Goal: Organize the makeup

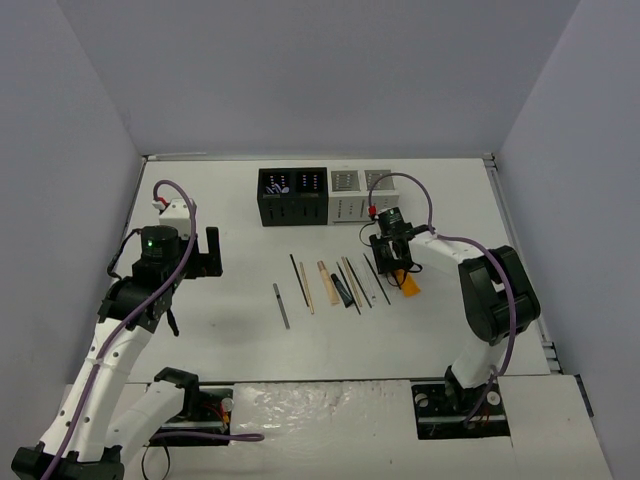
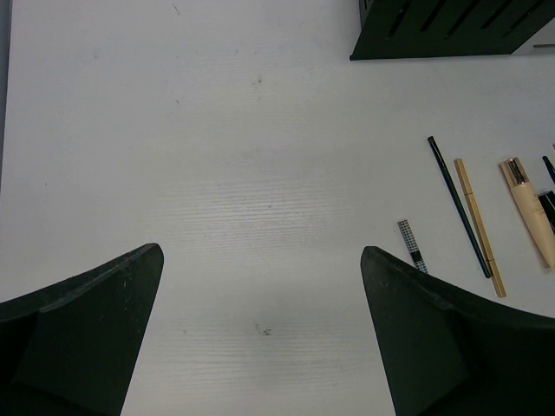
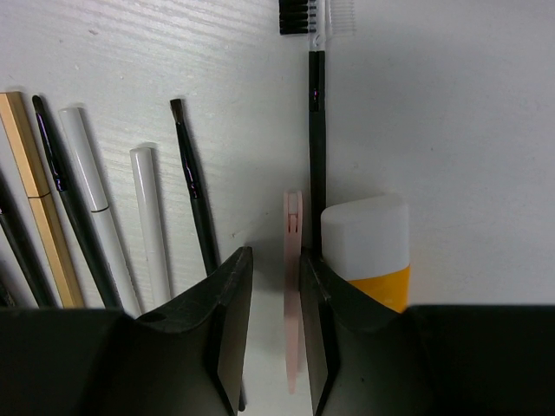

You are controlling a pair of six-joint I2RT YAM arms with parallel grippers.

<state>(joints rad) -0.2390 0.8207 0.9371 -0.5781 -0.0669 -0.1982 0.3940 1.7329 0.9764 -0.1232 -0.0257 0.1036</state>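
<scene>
Right wrist view, right gripper [image 3: 276, 260] fingers slightly apart astride a slim pink tool [image 3: 293, 286], gap showing on one side, orange tube [image 3: 368, 251] just outside one finger, brushes [image 3: 192, 186] outside the other, left gripper [image 2: 260, 260] spread wide, pencils [image 2: 460, 208] off to its right.

A white table [image 1: 230, 330] with a faintly ribbed surface fills the floor of an enclosure of plain lilac-grey walls [image 1: 300, 70]; toward its far edge a black slotted organizer box [image 1: 292, 200] stands upright, two square compartments open at the top, narrow slots cut in its front face; a white slotted organizer box [image 1: 349, 200] sits against its right side, the two touching; a crinkled, glossy white sheet [image 1: 320, 405] lies along the near edge; a metal rail [image 1: 320, 156] borders the far edge.
</scene>
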